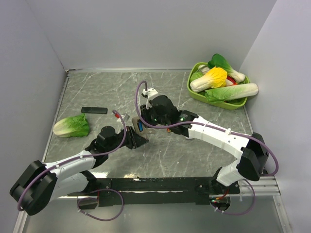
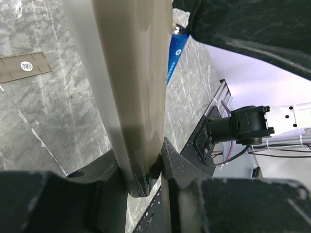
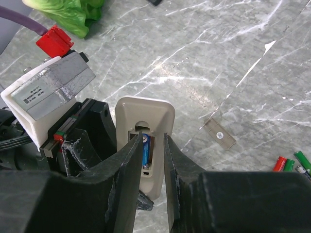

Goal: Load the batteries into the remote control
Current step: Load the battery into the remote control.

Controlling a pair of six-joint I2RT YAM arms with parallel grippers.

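Note:
The remote control (image 3: 146, 114) stands on end with its grey-beige back toward the right wrist camera and its battery compartment open. My left gripper (image 2: 146, 170) is shut on its lower end; the remote also shows in the left wrist view (image 2: 131, 87) and the top view (image 1: 140, 127). A blue cylinder with white print (image 3: 147, 148) sits in the compartment and shows beside the remote's back in the left wrist view (image 2: 176, 53). My right gripper (image 3: 152, 141) hovers at the compartment, jaws a narrow gap apart with nothing between them. Loose red (image 3: 279, 164) and green (image 3: 290, 165) batteries lie on the table at the right.
The detached grey-beige battery cover (image 3: 219, 134) lies flat on the marble table, and also shows in the left wrist view (image 2: 24, 68). A flat black bar (image 1: 94, 110) and a toy lettuce (image 1: 72, 126) lie at the left. A green basket (image 1: 194, 91) of toy vegetables stands at the back right.

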